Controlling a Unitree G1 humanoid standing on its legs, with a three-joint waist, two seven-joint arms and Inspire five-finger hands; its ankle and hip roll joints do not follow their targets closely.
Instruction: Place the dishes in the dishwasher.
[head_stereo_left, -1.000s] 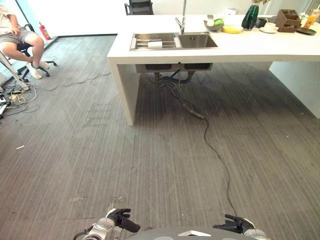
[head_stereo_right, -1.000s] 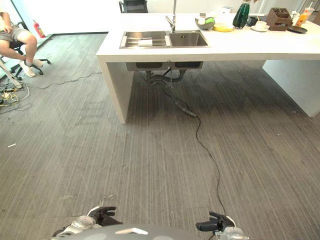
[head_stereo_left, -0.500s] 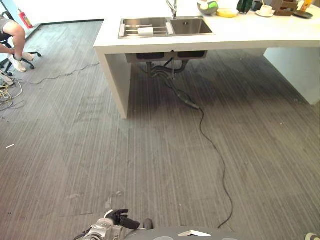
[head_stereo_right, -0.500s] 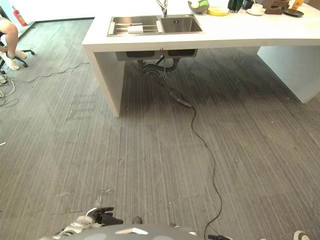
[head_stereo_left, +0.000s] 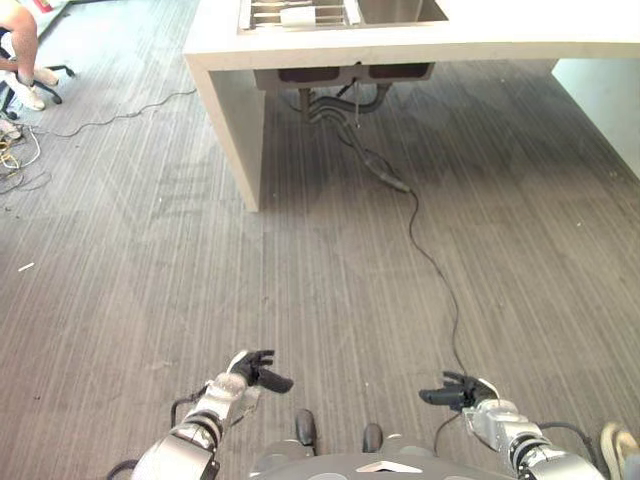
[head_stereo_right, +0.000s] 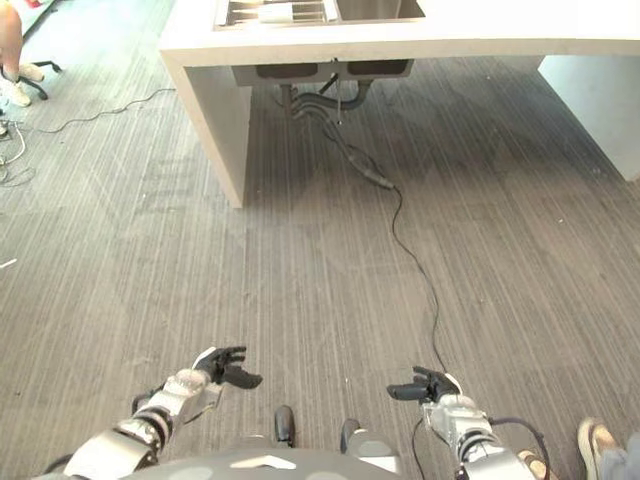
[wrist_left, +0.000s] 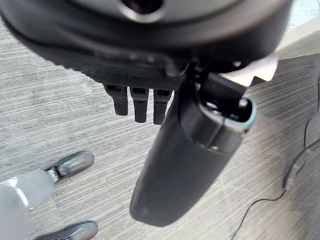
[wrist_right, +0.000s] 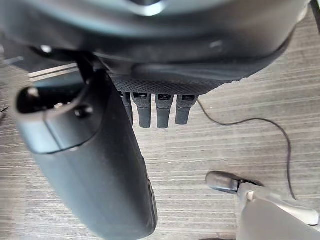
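Both the left hand (head_stereo_left: 252, 368) and right hand (head_stereo_left: 455, 391) hang relaxed, empty.

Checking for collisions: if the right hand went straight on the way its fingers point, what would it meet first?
The right hand points mostly down, toward the bare floor; that would likely come first, though depth is unclear.

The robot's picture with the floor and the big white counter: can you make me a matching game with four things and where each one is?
Things:
1. left hand
2. right hand
3. sink
4. person's shoe

Places:
a. set in the white counter at the far end
b. far left, beside a chair base
c. low over the floor, on the robot's right
d. low over the floor, on the robot's left

Pairs: 1-d, 2-c, 3-a, 4-b
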